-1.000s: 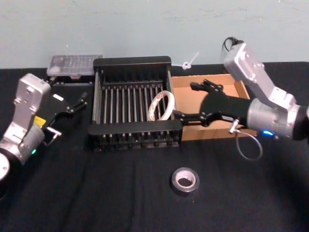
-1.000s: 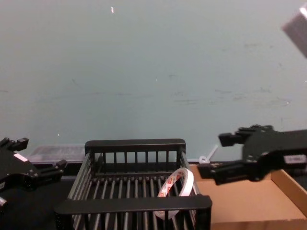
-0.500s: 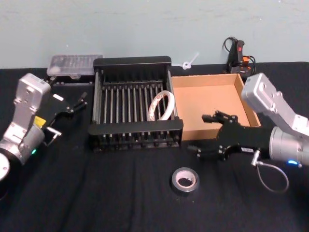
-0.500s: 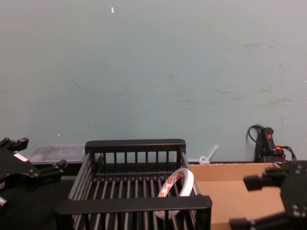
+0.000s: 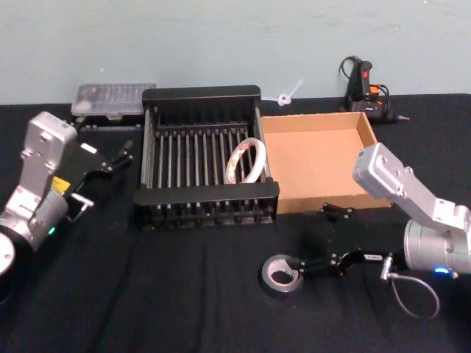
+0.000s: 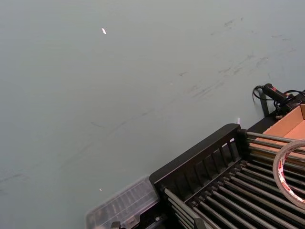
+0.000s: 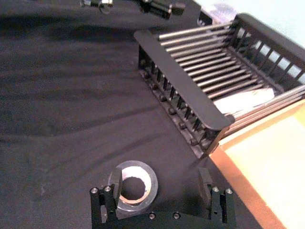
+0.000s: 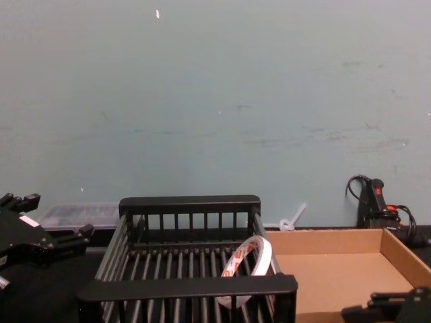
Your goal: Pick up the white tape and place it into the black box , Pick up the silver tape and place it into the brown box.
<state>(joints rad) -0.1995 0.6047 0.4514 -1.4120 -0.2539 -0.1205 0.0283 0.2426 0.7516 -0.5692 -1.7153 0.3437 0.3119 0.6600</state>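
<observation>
Black box (image 5: 207, 198): black frame, slatted sides, parallel silver-grey bars across the bottom.
White tape (image 5: 246, 160): white outer band, red print on the inner core.
Silver tape (image 5: 282, 275): dull grey outer face, light core.
Brown box (image 5: 316, 151): plain tan cardboard, no print.
Table covering (image 5: 162, 294): black cloth, faintly creased.
Wall (image 5: 221, 37): pale grey-green, a few faint scuffs.
Clear case (image 5: 114, 99): translucent grey lid.
Right gripper (image 5: 314, 240): black fingers on a silver-grey arm with a small blue light.
Left gripper (image 5: 110, 157): black fingers, silver-grey housing, small yellow label, a green light.
Tool (image 5: 364, 87) behind the brown box: black with orange-red accents.
</observation>
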